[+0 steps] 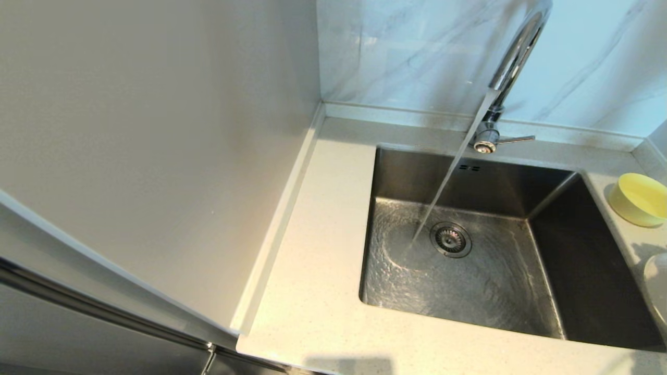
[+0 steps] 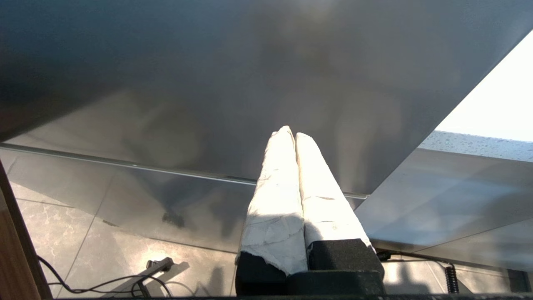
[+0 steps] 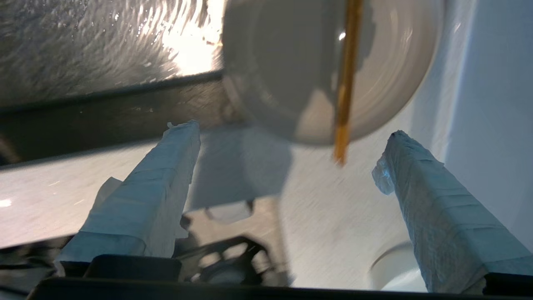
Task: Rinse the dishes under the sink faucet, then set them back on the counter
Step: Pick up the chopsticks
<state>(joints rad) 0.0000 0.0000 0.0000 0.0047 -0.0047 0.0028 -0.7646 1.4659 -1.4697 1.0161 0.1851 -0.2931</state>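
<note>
Faucet [image 1: 513, 62] running, stream striking sink [image 1: 469, 271] floor beside drain. Yellow bowl [image 1: 638, 199] upright on counter [image 1: 312, 291]. White plate [image 3: 329, 71] on counter just beyond the spread right fingers [image 3: 145, 196].

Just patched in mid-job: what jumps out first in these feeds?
Water is pouring from the faucet into the sink, landing beside the drain. The yellow bowl sits on the counter to the sink's right. In the right wrist view, the right end effector is open and empty before the white plate; the left end effector is shut, parked below counter level.
</note>
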